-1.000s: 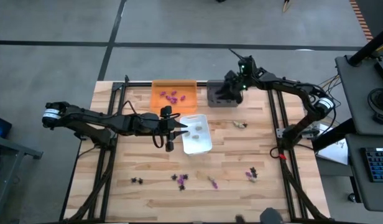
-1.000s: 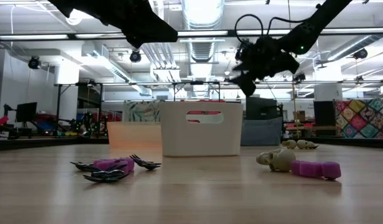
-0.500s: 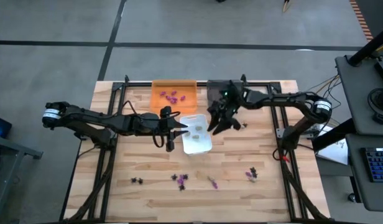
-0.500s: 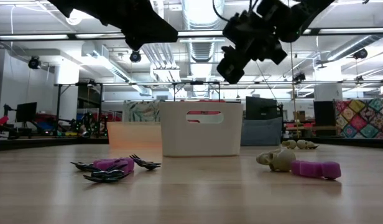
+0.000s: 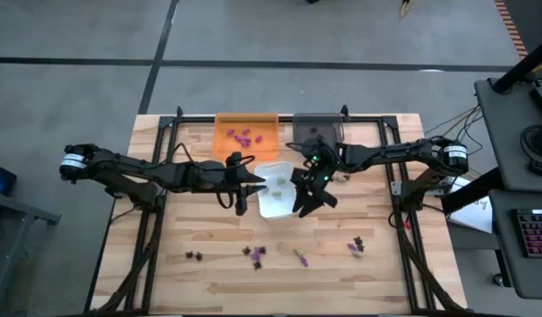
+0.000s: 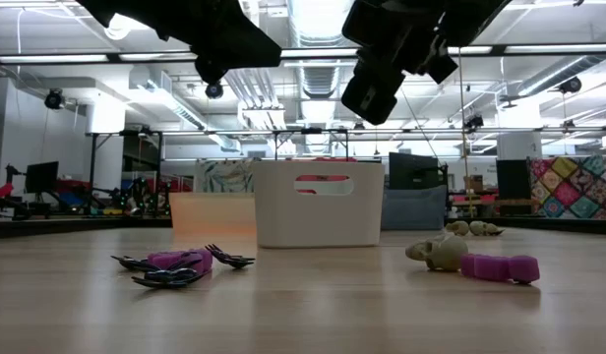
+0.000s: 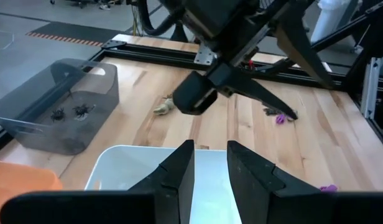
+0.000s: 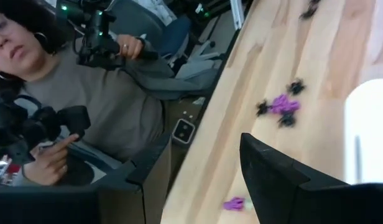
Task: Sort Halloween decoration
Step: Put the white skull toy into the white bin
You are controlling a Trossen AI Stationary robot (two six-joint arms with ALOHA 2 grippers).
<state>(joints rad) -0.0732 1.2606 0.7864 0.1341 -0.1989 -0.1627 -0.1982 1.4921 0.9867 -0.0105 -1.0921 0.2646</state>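
Purple, black and beige Halloween decoration (image 5: 255, 254) lies scattered on the table (image 5: 341, 238), light and tiny, best pinched by the body, while right hand (image 5: 306, 195) hovers released and left hand (image 5: 243, 192) unclear.

Both arms mid-table — right gripper (image 5: 308, 199) agape
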